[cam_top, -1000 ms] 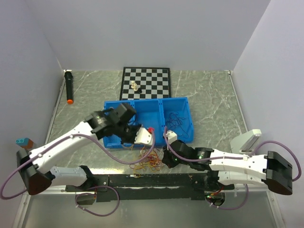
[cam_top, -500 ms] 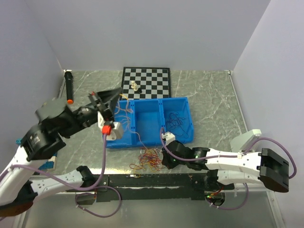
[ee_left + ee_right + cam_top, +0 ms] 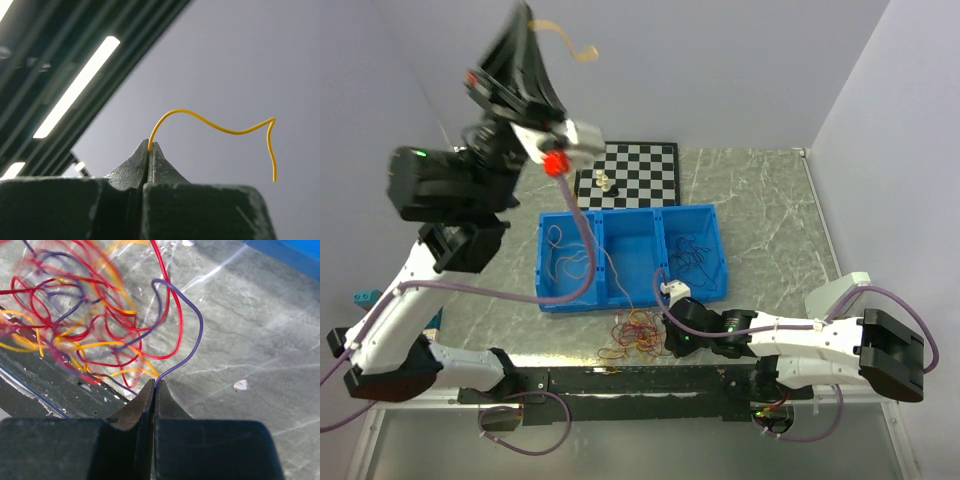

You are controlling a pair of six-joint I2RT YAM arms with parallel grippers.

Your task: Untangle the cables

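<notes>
A tangle of red, yellow and purple cables (image 3: 632, 335) lies on the table near the front edge; it also shows in the right wrist view (image 3: 85, 325). My right gripper (image 3: 672, 340) sits low at the tangle's right side, shut on a purple cable (image 3: 186, 325) at its fingertips (image 3: 154, 385). My left gripper (image 3: 525, 18) is raised high above the table's left rear, shut on a single yellow cable (image 3: 565, 38). In the left wrist view the gripper (image 3: 150, 146) pinches that yellow cable (image 3: 215, 127), which curls free in the air.
A blue three-compartment bin (image 3: 570, 303) stands mid-table, with yellow cables (image 3: 565, 265) in its left compartment and dark purple cables (image 3: 692, 255) in its right. A chessboard (image 3: 645, 175) with pieces (image 3: 604, 182) lies behind it. A black marker (image 3: 466, 185) lies at far left.
My left arm swung up from the bin to high above the table, carrying the yellow cable. My right gripper stayed at the tangle, holding the purple cable.
</notes>
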